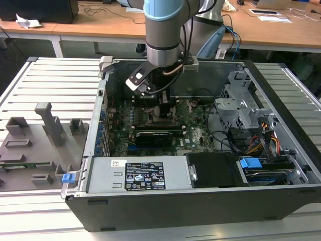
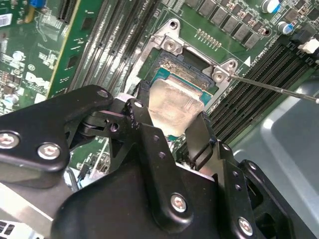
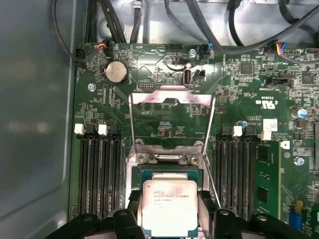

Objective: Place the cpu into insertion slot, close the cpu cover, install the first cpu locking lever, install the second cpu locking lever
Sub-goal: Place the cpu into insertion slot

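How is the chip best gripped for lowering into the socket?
Likely by two opposite thin edges, from straight above: the chip is flat and square and should go level into the socket. The pincer holds it so, a finger on each side.

**Arm** [image 1: 163,30], exterior view: a pale blue band is capping a silver-grey cylindrical segment, which is ending in a dark ring. Black cables [image 1: 186,35] are running alongside the segment, and a copper-coloured cable [image 1: 170,72] is looping at the wrist. A black bracket [image 1: 140,80] bearing white patches is jutting out beneath the ring.

**Gripper** [image 2: 172,112], second wrist view: matte black, rounded link plates are overlapping in layers. Silver socket-head screws [image 2: 48,151] are studding the plates, and small round holes are dotting the narrow black fingers [image 2: 149,137].
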### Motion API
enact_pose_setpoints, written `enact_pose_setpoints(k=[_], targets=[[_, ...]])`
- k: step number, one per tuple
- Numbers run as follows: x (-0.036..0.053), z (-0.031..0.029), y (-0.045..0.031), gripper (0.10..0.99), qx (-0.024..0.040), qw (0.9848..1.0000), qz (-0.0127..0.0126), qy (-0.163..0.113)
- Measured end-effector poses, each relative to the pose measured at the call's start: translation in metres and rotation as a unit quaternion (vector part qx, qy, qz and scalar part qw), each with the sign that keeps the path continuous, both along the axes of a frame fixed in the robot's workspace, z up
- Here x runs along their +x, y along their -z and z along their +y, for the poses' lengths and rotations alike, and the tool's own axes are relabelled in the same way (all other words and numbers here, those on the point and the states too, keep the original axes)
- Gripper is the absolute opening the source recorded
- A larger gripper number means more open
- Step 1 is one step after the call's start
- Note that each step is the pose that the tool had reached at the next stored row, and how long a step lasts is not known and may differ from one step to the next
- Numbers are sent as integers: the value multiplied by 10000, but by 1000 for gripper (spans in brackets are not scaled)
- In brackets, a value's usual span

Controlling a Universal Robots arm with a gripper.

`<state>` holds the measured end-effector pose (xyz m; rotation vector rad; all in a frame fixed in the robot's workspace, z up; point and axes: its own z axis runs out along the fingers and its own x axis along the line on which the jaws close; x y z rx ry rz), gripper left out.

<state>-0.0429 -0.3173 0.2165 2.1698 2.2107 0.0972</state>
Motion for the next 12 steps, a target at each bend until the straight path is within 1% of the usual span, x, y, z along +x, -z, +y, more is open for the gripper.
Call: enact_pose_setpoints(k=[2,5,8,12], targets=[[-2,23,59,533,-6,10000,6,0],[-3,30,99,533,-9,10000,8,1],[-5,29,123,533,-10,10000,8,42],[-6,22,136,533,-10,10000,7,42]])
